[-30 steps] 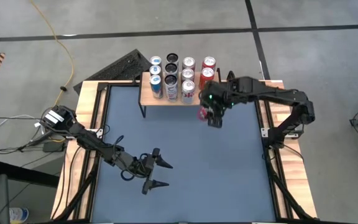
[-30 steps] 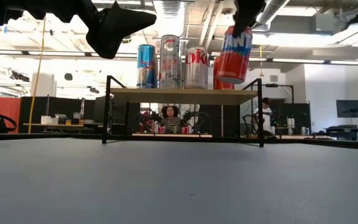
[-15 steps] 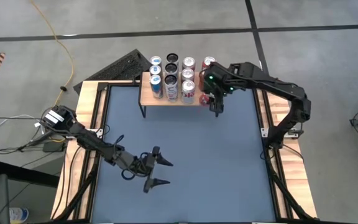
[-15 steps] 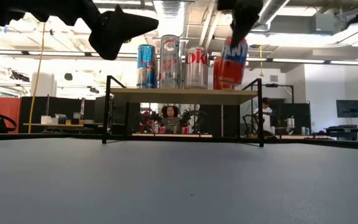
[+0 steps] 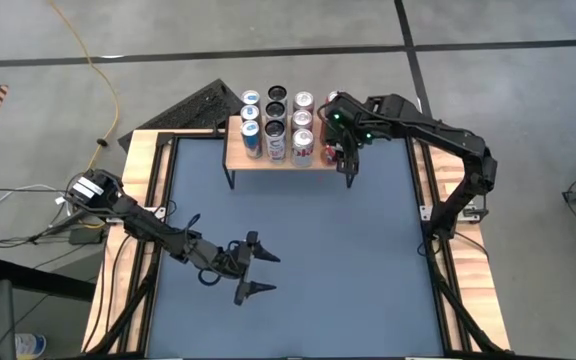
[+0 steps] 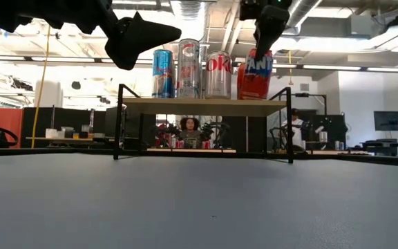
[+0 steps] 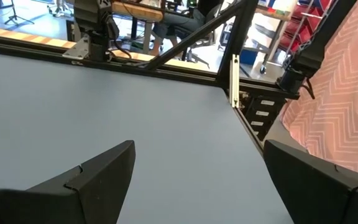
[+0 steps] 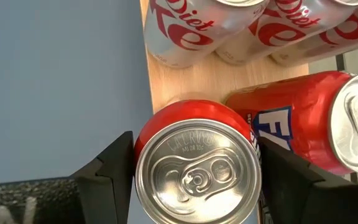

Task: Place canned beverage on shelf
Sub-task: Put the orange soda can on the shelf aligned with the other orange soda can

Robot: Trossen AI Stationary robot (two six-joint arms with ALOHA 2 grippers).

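The shelf (image 5: 236, 151), a low rack with a wooden top (image 6: 199, 102) and black legs, stands at the table's far edge and carries several upright cans. My right gripper (image 5: 345, 152) is shut on a red can (image 6: 256, 75) over the shelf's right near corner. The can's base is level with the shelf top, and whether it rests there I cannot tell. In the right wrist view the can's silver top (image 8: 197, 171) sits between the two dark fingers. My left gripper (image 5: 258, 270) hangs open over the mat near the table's front, with nothing between its fingers (image 7: 191, 186). My right gripper pinches the red can's upper wall (image 8: 146, 138) just below the rim, one finger (image 8: 107, 177) on each side. The fingers come from above, slanting down toward the left. The can stands nearly upright below them, at the shelf's right near corner.
Behind the held can stands another red can (image 8: 316, 118), and beside it Diet Coke cans (image 8: 185, 31). A blue can (image 6: 162, 73) and silver ones (image 6: 189, 68) fill the shelf's left. Beyond the table sits a person (image 6: 188, 128). The blue mat (image 5: 298, 250) lies bare between the arms.
My right gripper has carried the red can toward the table's far edge, from in front of the shelf's right end to over its right near corner. The can, tilted before, now stands nearly upright with its base at shelf-top level.
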